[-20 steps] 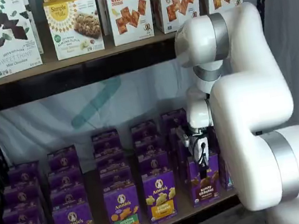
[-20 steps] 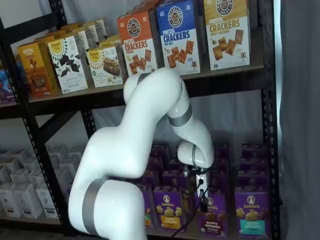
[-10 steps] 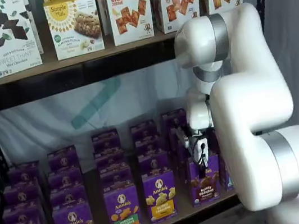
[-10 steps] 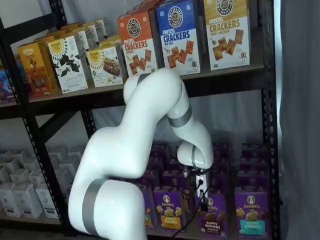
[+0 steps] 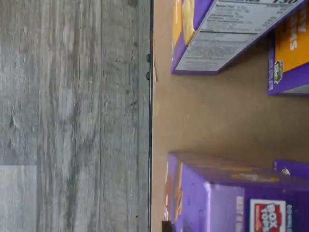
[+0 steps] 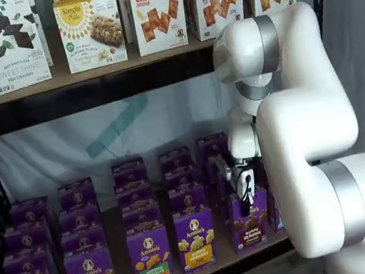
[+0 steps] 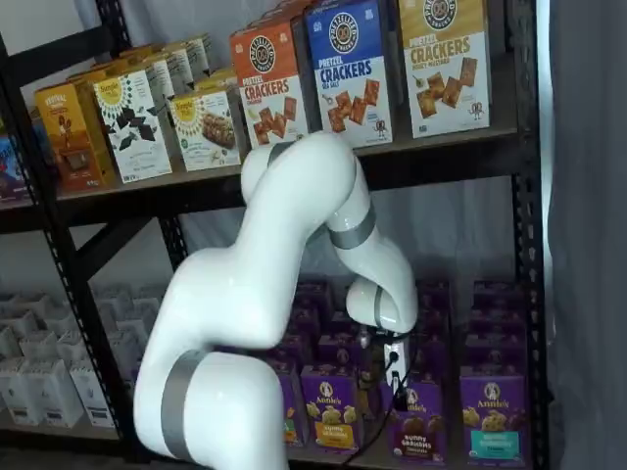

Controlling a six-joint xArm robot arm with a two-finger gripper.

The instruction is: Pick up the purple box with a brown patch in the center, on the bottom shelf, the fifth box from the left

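On the bottom shelf (image 7: 377, 458), the purple box (image 7: 419, 431) showed brown crackers, top hidden behind the gripper (image 7: 397, 397), jaw state unreadable.

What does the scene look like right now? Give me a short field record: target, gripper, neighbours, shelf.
target: the purple box with brown centre, upright at the front of the bottom shelf; also seen in a shelf view
gripper: gripper low over the target's top; fingers seen side-on, so open or shut cannot be told
grasp: not confirmed; box stands on the board
neighbours: yellow-centre purple carton on one side, teal-banded purple carton on the other
upper shelf: cracker boxes, untouched
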